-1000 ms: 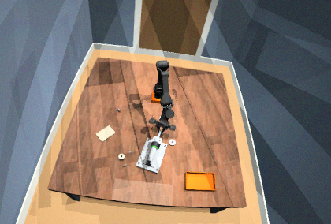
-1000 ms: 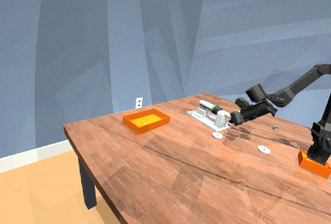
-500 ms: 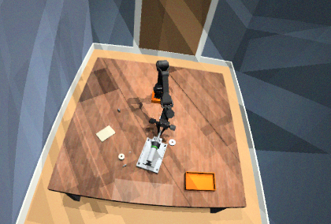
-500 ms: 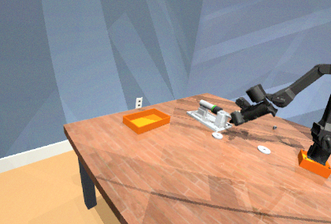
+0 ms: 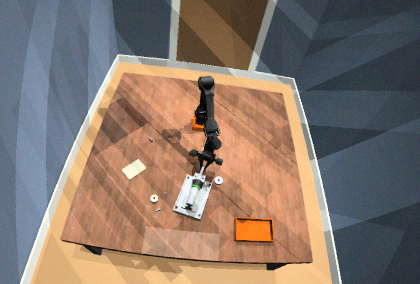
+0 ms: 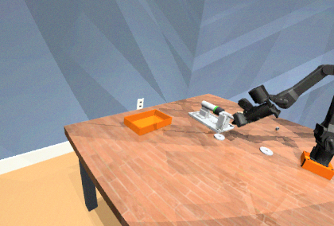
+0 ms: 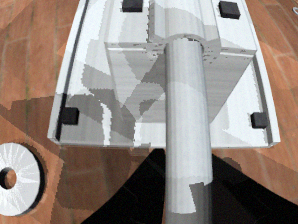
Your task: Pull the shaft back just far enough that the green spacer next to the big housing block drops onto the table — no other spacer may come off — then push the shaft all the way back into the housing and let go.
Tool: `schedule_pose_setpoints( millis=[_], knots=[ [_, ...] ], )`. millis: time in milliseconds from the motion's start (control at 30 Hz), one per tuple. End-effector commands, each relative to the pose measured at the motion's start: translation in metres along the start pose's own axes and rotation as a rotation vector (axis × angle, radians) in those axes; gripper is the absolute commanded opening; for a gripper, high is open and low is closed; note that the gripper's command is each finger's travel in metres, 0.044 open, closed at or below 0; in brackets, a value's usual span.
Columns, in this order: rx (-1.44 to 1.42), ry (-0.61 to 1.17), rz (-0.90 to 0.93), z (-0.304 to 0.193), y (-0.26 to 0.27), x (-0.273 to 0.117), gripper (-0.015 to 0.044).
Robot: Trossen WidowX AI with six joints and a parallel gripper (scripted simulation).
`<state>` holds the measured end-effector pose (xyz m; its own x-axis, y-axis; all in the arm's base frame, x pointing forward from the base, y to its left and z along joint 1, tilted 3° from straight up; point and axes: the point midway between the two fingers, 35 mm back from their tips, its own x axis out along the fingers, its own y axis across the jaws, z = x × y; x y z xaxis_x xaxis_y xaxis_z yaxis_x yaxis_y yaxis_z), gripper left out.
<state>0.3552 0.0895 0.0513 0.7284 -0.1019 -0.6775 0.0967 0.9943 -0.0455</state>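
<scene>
My gripper (image 5: 203,164) (image 6: 234,120) (image 7: 177,159) is shut on the near end of the pale grey shaft (image 7: 187,107) (image 5: 202,170). The shaft runs into the notched top of the near white block (image 7: 135,75) (image 6: 223,122) on the base plate (image 7: 87,135) (image 5: 182,207). The green spacer (image 5: 197,186) (image 6: 215,109) is a thin ring on the shaft line, between a black ring (image 5: 198,181) (image 6: 219,111) and the thick white cylinder (image 5: 193,197) (image 6: 207,105). The wrist view does not show the green spacer. The shaft's inner end is hidden.
A white washer (image 5: 218,180) (image 7: 25,172) lies beside the plate's near corner. Another pale washer (image 5: 154,196) lies on its other side. The exterior view shows a flat disc (image 6: 266,150) nearer the arm's base. An orange tray (image 5: 254,241) (image 6: 133,126) and a cream pad (image 5: 134,169) lie farther off.
</scene>
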Motion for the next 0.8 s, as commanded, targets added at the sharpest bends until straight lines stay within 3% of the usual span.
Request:
schedule_pose_setpoints(
  millis=[0,767],
  knots=[
    [0.006,0.000,-0.003,-0.0009,-0.0005,-0.0007,0.0000],
    [0.006,0.000,-0.003,-0.0030,-0.0005,-0.0026,0.0000]
  ],
)
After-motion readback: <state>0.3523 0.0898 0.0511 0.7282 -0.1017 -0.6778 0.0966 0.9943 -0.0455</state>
